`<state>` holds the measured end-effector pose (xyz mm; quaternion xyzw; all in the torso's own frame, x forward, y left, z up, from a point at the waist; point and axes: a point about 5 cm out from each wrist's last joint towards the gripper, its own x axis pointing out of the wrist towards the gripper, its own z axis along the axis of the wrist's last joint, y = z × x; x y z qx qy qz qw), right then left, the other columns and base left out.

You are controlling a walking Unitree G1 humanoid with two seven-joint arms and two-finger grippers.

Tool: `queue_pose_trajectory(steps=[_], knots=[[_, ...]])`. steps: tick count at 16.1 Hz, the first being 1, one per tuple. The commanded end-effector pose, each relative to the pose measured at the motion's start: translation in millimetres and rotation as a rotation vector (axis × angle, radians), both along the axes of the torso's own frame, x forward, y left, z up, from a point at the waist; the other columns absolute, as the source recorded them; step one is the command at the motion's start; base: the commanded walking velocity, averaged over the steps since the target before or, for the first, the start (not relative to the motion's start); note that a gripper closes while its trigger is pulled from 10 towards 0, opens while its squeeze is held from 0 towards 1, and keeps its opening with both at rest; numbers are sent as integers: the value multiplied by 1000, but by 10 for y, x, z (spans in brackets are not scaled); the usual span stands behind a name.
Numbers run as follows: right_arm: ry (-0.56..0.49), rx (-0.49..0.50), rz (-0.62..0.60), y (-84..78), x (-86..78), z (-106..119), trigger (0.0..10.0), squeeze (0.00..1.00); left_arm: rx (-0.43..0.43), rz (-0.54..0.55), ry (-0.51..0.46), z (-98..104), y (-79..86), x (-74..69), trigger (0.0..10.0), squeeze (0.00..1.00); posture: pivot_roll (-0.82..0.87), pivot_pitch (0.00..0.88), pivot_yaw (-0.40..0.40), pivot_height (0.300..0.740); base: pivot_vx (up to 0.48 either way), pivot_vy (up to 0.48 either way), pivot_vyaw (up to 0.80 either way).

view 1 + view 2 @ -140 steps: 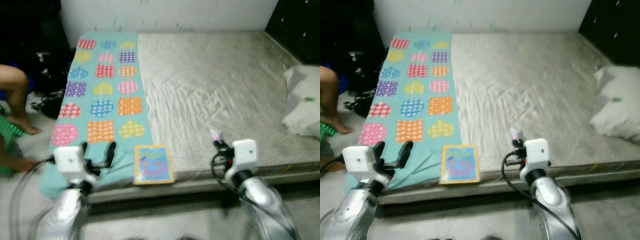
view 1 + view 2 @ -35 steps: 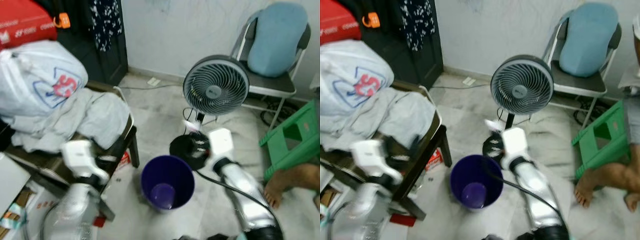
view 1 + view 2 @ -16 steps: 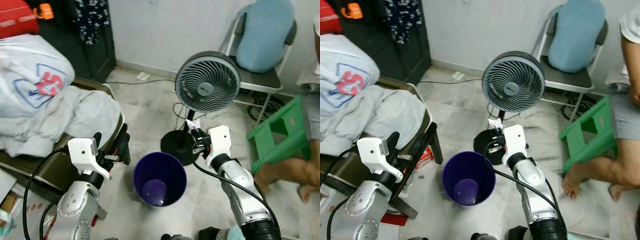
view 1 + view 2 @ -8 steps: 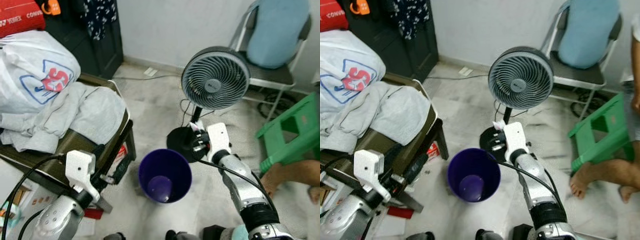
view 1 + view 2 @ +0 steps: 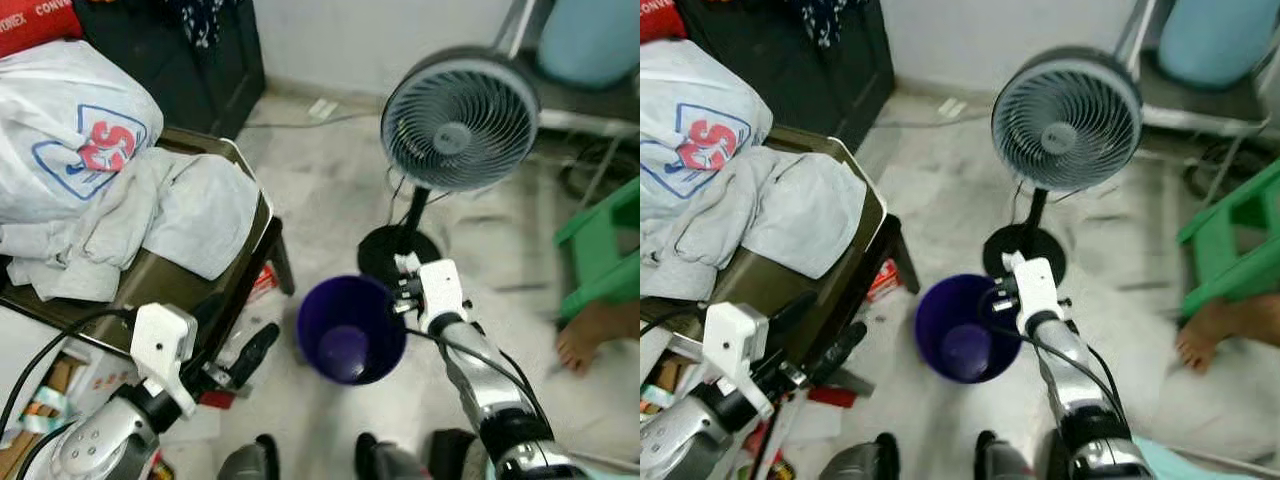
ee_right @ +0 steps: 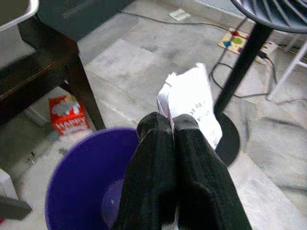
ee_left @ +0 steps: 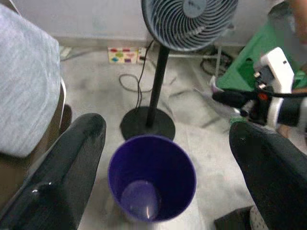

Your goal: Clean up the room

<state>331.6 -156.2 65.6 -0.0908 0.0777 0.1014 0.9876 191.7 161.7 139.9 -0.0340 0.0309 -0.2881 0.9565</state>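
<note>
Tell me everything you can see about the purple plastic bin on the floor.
The purple plastic bin is round, tapering to a smaller base, with a smooth, slightly glossy wall. It stands upright and open on the pale tiled floor, with no lid, and looks empty inside. It sits in front of the standing fan's black round base, beside the dark chair piled with grey clothes. The right gripper hovers above its rim, pinching a white crumpled paper.

The bucket (image 5: 351,330) is dark purple. The fan (image 5: 458,124) is grey with a black stand. The stool (image 5: 598,250) is green. The bag (image 5: 70,140) is white with red and blue letters. The paper (image 6: 192,103) is white.
</note>
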Motion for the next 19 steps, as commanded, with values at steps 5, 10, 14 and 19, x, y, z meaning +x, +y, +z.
queue_pose_trajectory(steps=[5, 10, 14, 19], knots=[[-60, 39, 20, 252, 138, 129, 10000, 0, 12, -24, 29, 70, 10, -42, 10000, 0, 184, 331, 124, 740, 0, 0, 0], [-30, 14, 34, 368, 96, 25, 10000, 118, 15, -21, 42, 76, 2, -56, 10000, 0, 196, 337, 128, 740, 0, 0, 0], [-61, 20, 23, 333, 132, 82, 10000, 1000, 18, -14, 56, 50, 18, -81, 10000, 0, 186, 338, 121, 740, 0, 0, 0], [-96, 17, 14, 319, 190, 170, 10000, 1000, 13, 19, 40, 52, 21, -67, 10000, 0, 184, 334, 117, 740, 0, 0, 0]])
